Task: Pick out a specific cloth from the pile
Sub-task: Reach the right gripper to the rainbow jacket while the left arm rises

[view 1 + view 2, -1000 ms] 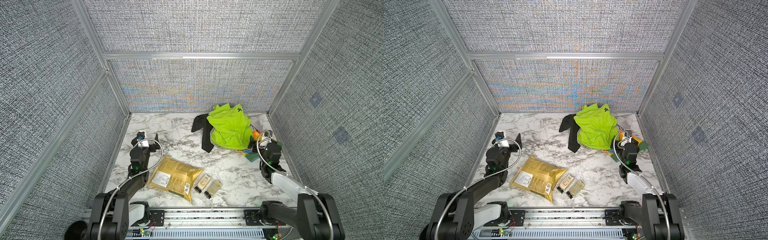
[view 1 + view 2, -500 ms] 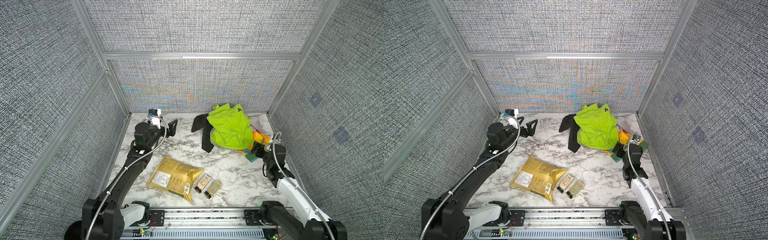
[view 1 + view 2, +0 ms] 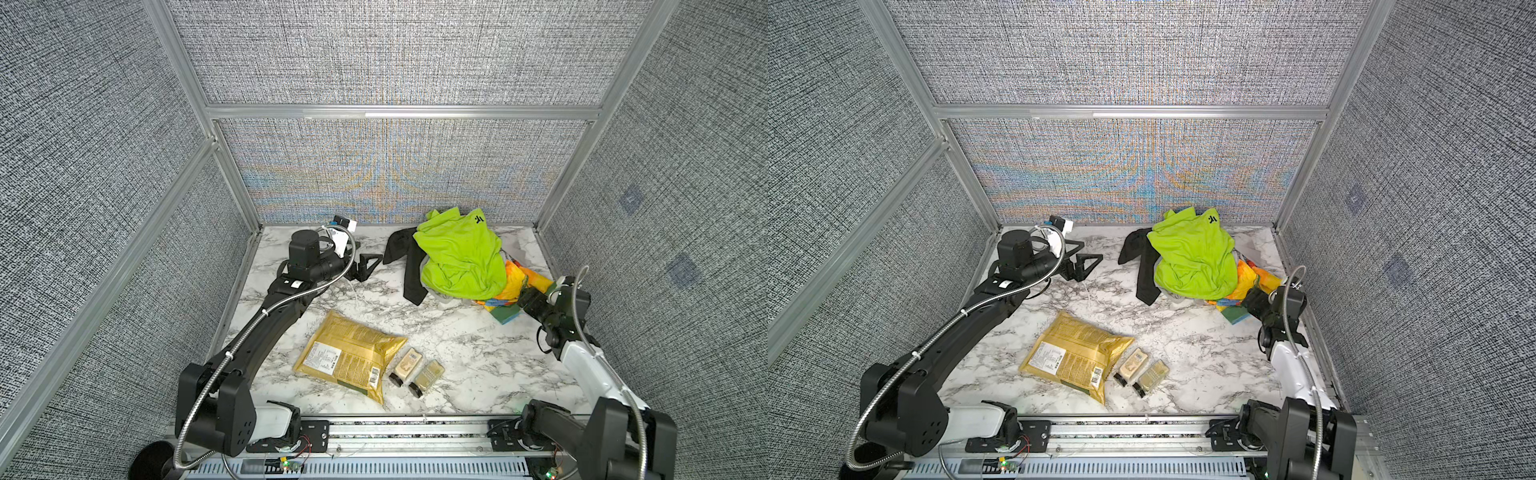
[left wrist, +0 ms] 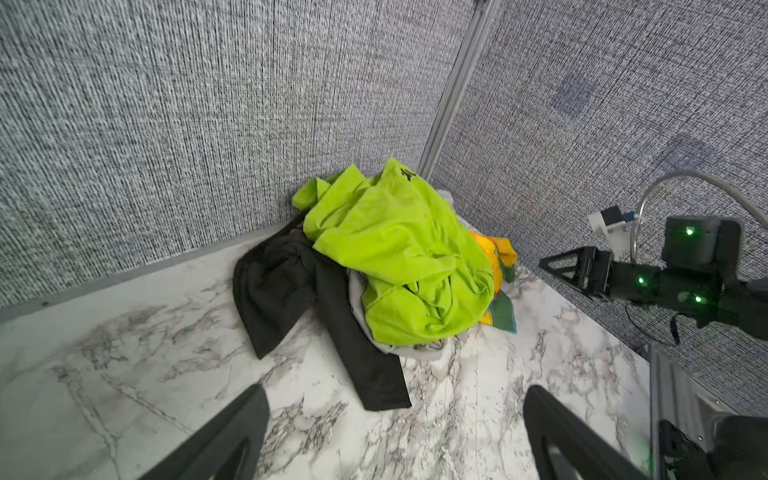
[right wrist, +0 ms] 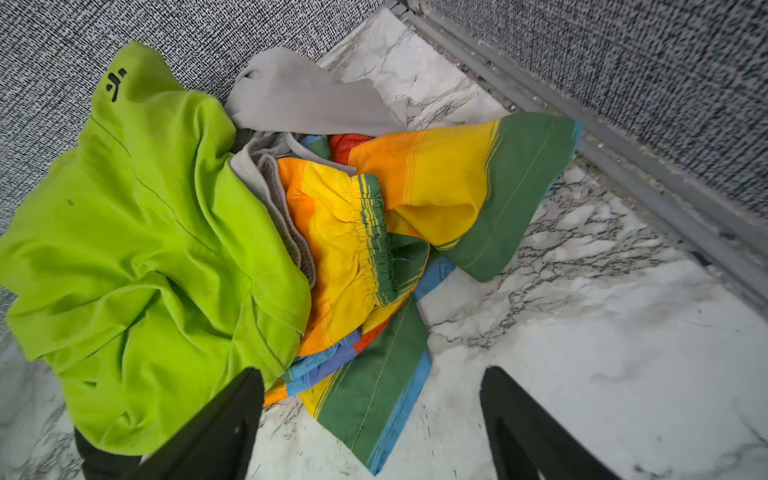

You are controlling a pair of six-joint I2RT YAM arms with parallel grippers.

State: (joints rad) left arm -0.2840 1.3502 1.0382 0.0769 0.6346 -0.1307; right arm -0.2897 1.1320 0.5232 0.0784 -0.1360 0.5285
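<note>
Marble counter (image 3: 478,345) carried the cloth (image 5: 419,195) at the pile's (image 3: 457,257) right edge, half under the lime shirt (image 5: 137,232). Your right claw (image 5: 372,372) had swung to face it, released, above its green hem: ready to pinch. Your left claw (image 4: 397,388), released too, had advanced. You couldn't see how much lay buried.

Both top views look down on the whole table (image 3: 457,353); both wrist views share the pile (image 4: 399,257).

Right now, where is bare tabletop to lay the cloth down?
Free: marble between the yellow pouch, the pile and the right gripper; a strip between left gripper and black garment. Crowded: the far right corner; the near middle.
</note>
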